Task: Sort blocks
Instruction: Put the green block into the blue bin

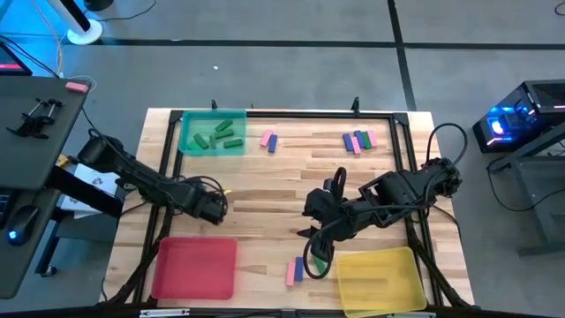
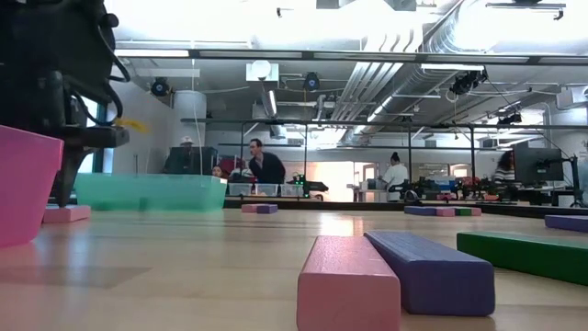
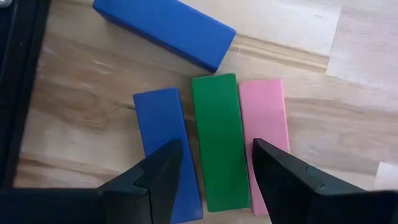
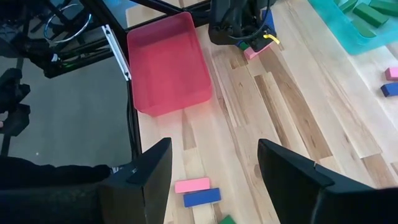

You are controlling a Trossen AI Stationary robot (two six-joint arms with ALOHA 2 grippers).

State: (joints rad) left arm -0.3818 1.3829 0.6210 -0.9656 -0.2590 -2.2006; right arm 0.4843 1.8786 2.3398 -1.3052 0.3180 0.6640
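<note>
High view: overhead, straight down, far, takes in whole surface and both arms. Low view: at surface height, level across toward room behind, blocks very near lens. Left wrist view: close, down onto blocks. Right wrist view: higher, oblique across surface. Red tray shared with high view.
</note>
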